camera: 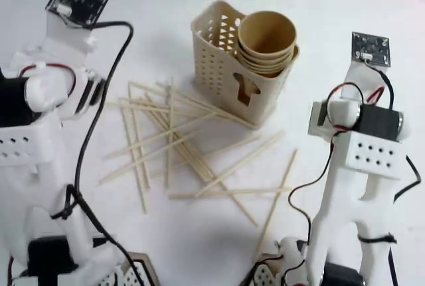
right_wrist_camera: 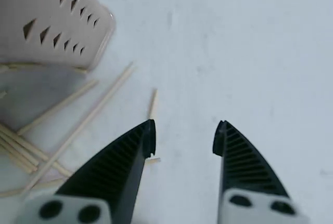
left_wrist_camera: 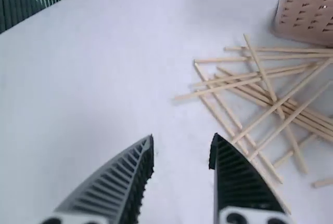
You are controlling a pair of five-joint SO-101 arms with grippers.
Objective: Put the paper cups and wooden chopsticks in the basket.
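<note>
Already the white table point(camera: 192, 249) shows a task half done. The left arm point(camera: 46, 93) stands at the left edge of the high view and the right arm point(camera: 362, 140) at the right edge, with the work between them. The perforated basket point(camera: 216, 67) sits upper centre, and a nested stack of paper cups point(camera: 267, 37) leans inside it against its right wall, so the cup part looks finished. The wooden chopsticks point(camera: 179, 140) all lie flat in a crossed scatter at mid-frame, running from just below the basket's foot out toward both arms.

The left gripper point(left_wrist_camera: 182, 138) hangs over bare table beside the heap, jaws spread and empty. The right gripper point(right_wrist_camera: 186, 125) hovers near a few stray sticks by the basket's corner, jaws likewise parted on nothing.

So the chopstick step seems to be in hand. The next move likely calls for dropping onto an outlying stick, pinching it off the flat surface, then tipping it upright into the gap beside the cups.
</note>
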